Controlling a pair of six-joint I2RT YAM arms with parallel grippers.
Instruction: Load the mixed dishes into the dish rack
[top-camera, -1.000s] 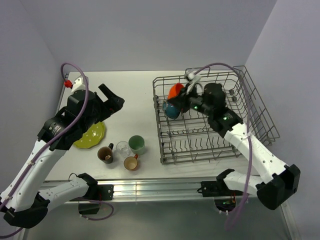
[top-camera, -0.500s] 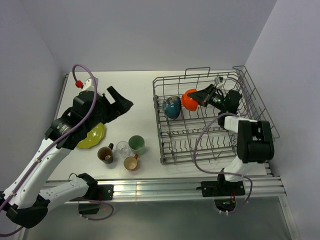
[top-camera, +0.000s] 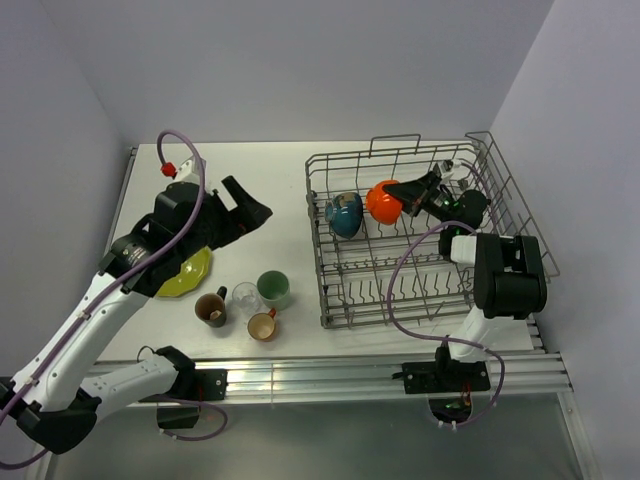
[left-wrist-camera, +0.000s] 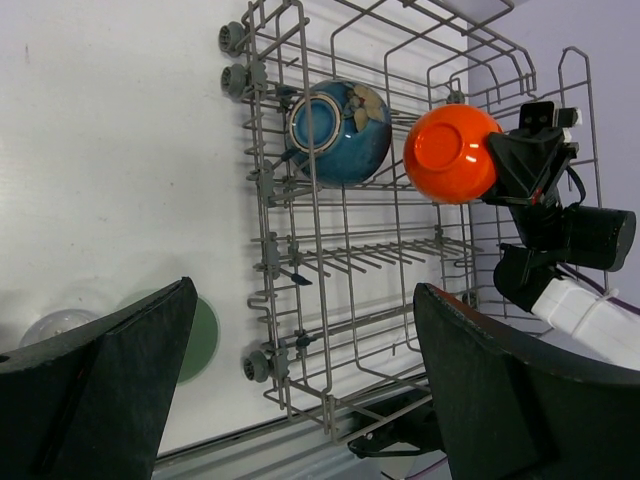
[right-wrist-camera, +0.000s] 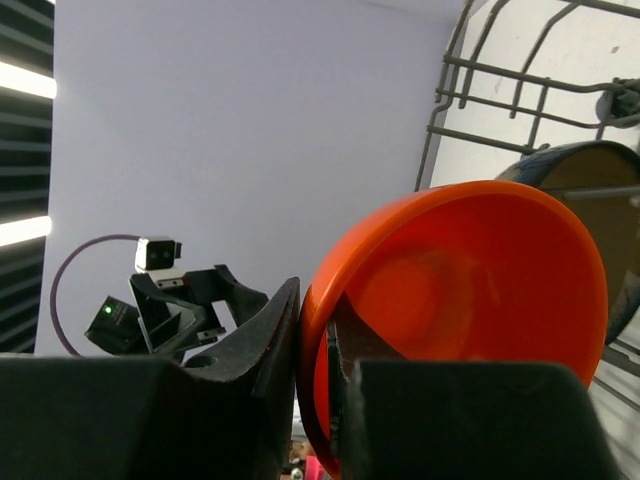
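Right gripper pinches the orange-red bowl by its rim, left gripper gapes empty: best seat it between 2 tines beside the blue bowl before releasing.

Soft, even light is washing my table; my right wrist camera is blurring its near fingers, bright strips glaring leftward.

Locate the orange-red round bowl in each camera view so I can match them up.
Top external: the orange-red round bowl is right of centre, within the far side of the grey wire dish rack.
Left wrist: upper right of centre, over the rack.
Right wrist: fills the centre-right, rim pinched by the right gripper.
Shared landmark: the rack's wires, next to the bowl in all three.
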